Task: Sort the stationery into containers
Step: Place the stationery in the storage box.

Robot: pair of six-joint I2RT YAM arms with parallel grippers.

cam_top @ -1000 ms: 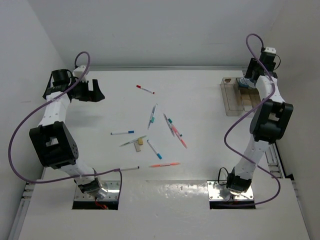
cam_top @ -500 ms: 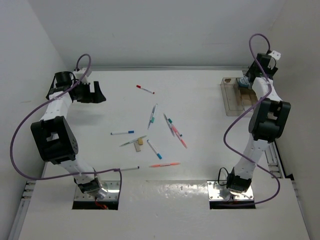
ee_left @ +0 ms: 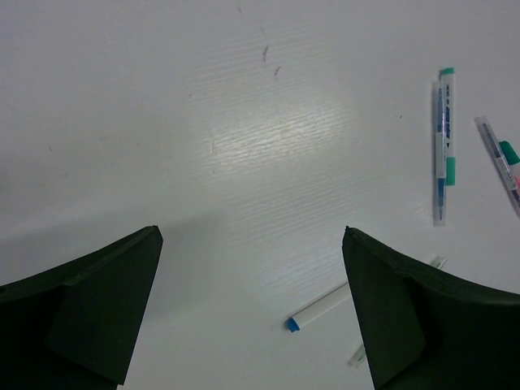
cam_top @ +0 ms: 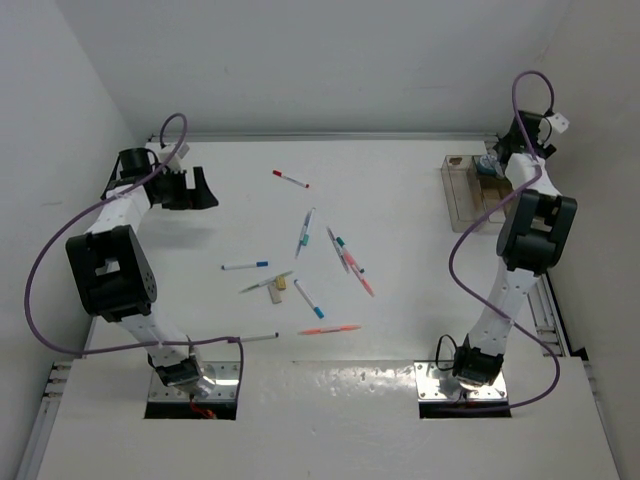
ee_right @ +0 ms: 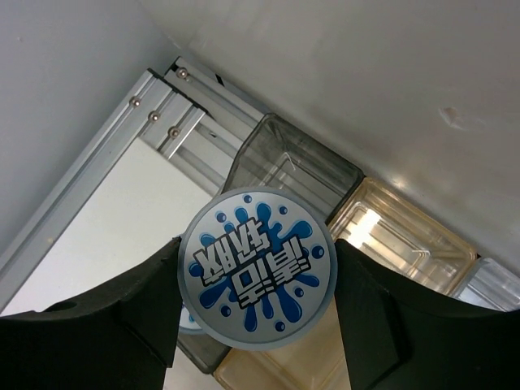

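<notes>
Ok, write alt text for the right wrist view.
Dark jaws grip a round silver-rimmed roll with a blue splash label over a clear plastic box and a tan plastic box beside it; a metal rail runs at left.

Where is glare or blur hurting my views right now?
Top external: sharp, with a glossy sheen on the near strip of the white table. Left wrist: a washed-out bright patch on the table beyond the open left gripper, though the teal-capped white pen is readable. Right wrist: the round blue-and-silver labelled roll held in the right gripper is crisp; highlights glint on the tan plastic box.
</notes>
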